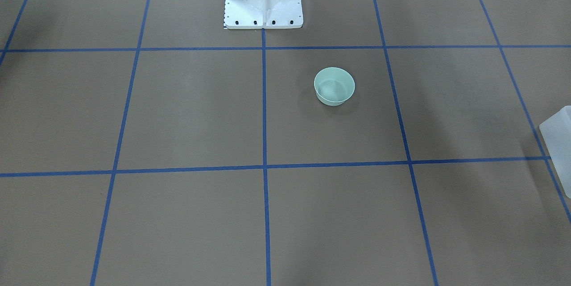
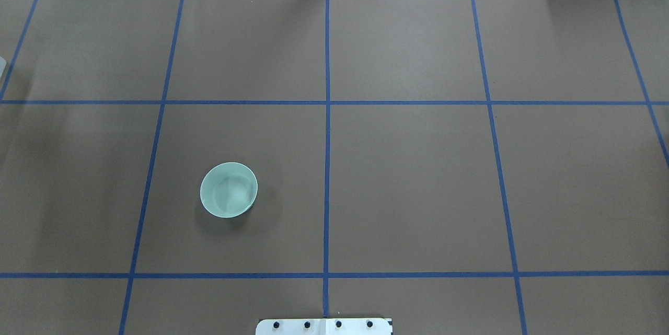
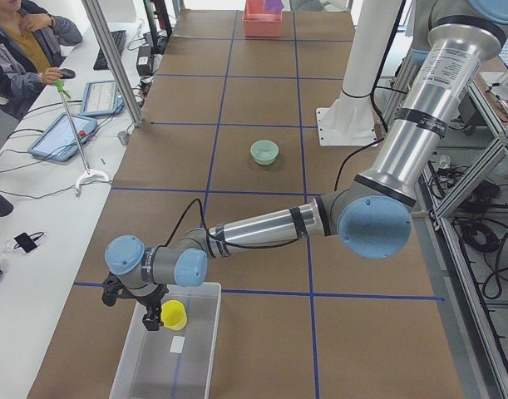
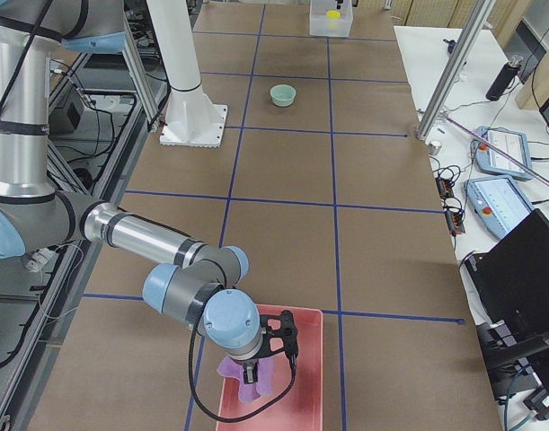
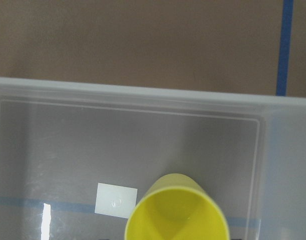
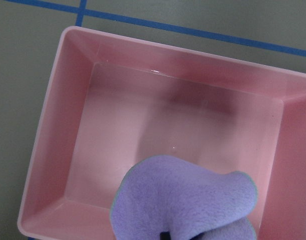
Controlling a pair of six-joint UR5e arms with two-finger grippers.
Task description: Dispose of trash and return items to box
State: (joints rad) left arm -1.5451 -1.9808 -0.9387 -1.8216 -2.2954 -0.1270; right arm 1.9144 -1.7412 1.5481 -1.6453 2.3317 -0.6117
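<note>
- In the translucent box (image 5: pixel 142 92) at the left end of the counter (image 2: pixel 418 188), we find the yellow cup (image 5: pixel 177 210), its mouth turned up to the wrist camera and inside the box's outline. It rests on the box floor.
- The left claw (image 3: pixel 152 322) sits just beside the cup in the left side view. Its fingers are apart, so it is released.
- The right claw (image 4: pixel 254 373) is over the pink bin (image 6: pixel 57 125), with a purple cloth (image 6: pixel 185 200) bunched directly beneath it. Its grip is closed on the cloth.
- The mint bowl (image 2: pixel 229 189) stands upright and alone on the left arm's half of the counter, well apart from the box. We judge it not yet returned.
- Risk: if the cup drops from a height it may bounce or tip on the hard box floor. It sits near one wall, so a sideways pull-out could knock it over.
- Risk: soft cloth may snag on a finger and ride back out of the bin.
- Views: only the side cameras show the arms, the box and the bin together. The overhead and front views show little beyond the bowl. The left wrist and left side views show the white label (image 5: pixel 116 200) on the box floor.
</note>
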